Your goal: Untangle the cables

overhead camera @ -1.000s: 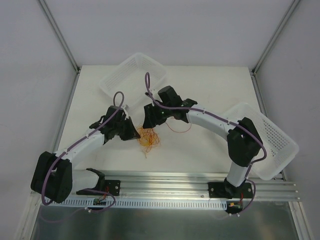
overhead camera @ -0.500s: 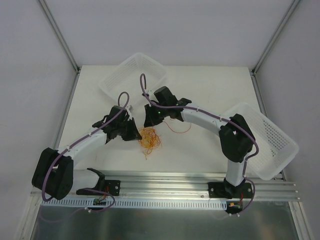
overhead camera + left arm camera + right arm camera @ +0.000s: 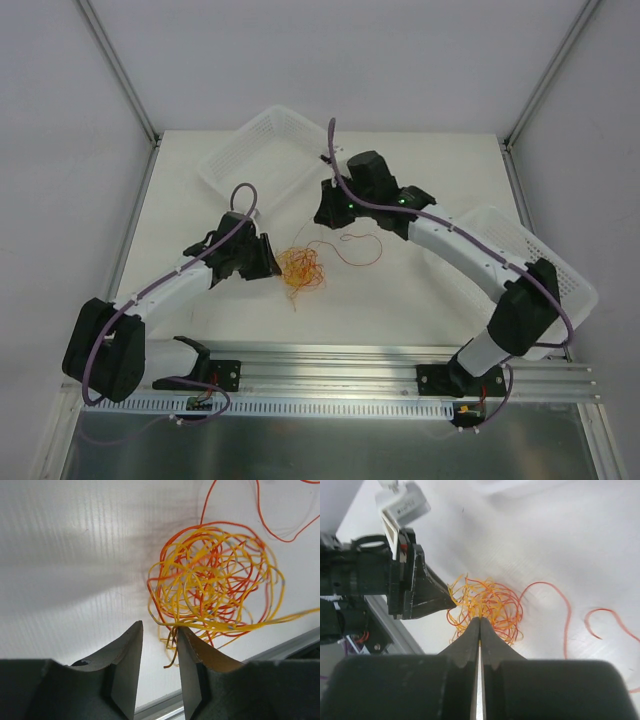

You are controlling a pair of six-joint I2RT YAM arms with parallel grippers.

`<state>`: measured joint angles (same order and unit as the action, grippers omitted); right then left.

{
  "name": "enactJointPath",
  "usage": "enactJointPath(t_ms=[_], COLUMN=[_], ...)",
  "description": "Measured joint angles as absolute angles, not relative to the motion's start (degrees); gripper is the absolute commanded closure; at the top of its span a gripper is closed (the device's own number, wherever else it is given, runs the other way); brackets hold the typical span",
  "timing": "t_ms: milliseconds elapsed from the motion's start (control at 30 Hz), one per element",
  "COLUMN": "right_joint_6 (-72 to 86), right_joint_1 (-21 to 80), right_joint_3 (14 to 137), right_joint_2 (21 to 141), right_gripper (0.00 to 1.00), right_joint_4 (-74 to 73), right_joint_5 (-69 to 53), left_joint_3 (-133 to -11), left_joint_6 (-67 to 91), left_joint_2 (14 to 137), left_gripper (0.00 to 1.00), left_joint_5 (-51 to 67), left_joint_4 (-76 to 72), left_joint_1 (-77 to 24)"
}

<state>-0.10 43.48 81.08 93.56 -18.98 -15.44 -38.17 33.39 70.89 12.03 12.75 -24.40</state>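
**A:** Where is the tangle?

**B:** The cables (image 3: 298, 268) lie in one knot on the desk (image 3: 420, 300), just left of the middle of the top view. Orange and yellow loops are mixed with red ones. A red strand (image 3: 358, 243) trails out to the right of the knot.

**A:** And the two end effectors?

**B:** The left end effector (image 3: 159, 630) is open at the knot's lower edge in its wrist view. Its fingers are apart, and a loose strand end hangs by the right-hand one. The right end effector (image 3: 480, 621) is closed tight, up and to the right of the knot in the top view. A yellow sliver shows in its seam, but I cannot tell whether it really pinches a strand.

**A:** So how should the pull go?

**B:** I'd anchor first: close the left one on the bulk of the loops, not on that stray end. Then draw the right one away slowly toward the upper right, low over the desk. If the whole knot drags along, I'd stop and re-grip a single outer loop. These strands look springy, so a fast tug would likely tighten the knot.
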Motion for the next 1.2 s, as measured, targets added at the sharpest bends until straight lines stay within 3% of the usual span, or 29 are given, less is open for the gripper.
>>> enactJointPath(t_ms=[233,867,1100,1200], right_joint_6=[-0.4,-1.1,-1.6,-1.6], right_joint_1=[39.3,31.9,31.8,31.8], right_joint_3=[81.4,90.8,93.8,93.8], right_joint_2=[81.0,64.5,61.6,62.4], right_gripper=[0.99,0.99,0.99,0.99], right_joint_4=[-20.4,-23.3,-22.9,-23.1], right_joint_5=[-10.6,-7.8,-7.9,-8.1], left_joint_3=[-37.8,-34.7,-35.0,-36.0], left_joint_6=[33.4,35.6,35.2,33.4], left_joint_2=[69.2,66.8,66.4,64.8], left_gripper=[0.74,0.75,0.6,0.45], left_joint_5=[6.6,2.0,3.7,6.7], left_joint_4=[13.6,16.8,16.8,16.4], left_joint_1=[-24.3,-16.4,-16.0,-16.2])
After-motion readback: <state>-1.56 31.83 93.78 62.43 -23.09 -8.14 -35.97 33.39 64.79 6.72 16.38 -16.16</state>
